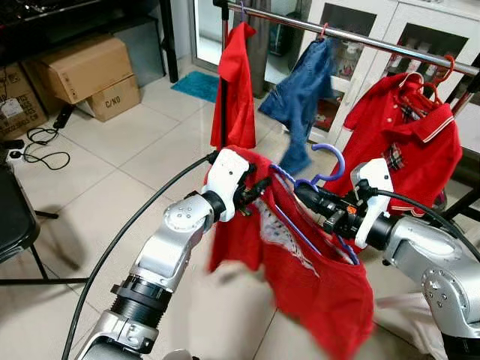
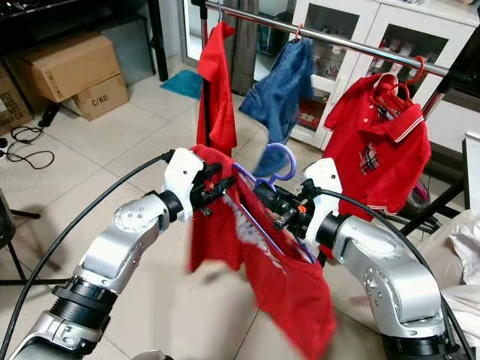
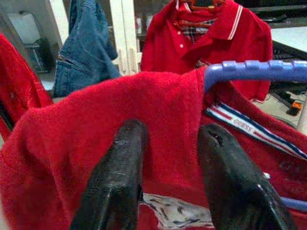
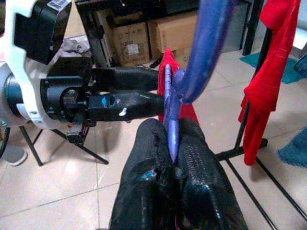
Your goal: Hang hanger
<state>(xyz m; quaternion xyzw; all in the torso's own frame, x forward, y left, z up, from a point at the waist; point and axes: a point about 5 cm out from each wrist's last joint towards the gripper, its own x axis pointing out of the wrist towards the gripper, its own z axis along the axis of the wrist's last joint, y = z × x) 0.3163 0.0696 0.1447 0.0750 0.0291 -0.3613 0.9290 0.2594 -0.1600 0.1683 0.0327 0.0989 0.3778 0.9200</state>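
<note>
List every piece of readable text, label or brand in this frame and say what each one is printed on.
"C/NO": printed on the smaller cardboard box on the floor.
"GUESS": on the striped neck tape of the red shirt carried on the purple hanger; blurred, so a probable reading.
White sticker on the left tool: too small to read.
Printing on the far cardboard boxes: too blurred to read.

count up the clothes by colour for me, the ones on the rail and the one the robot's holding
Red: 3 — red garment at the rail's end, red polo shirt on a hanger, red shirt on the purple plastic hanger between both grippers.
Blue: 1 — blue denim garment.
Total: 4
</note>
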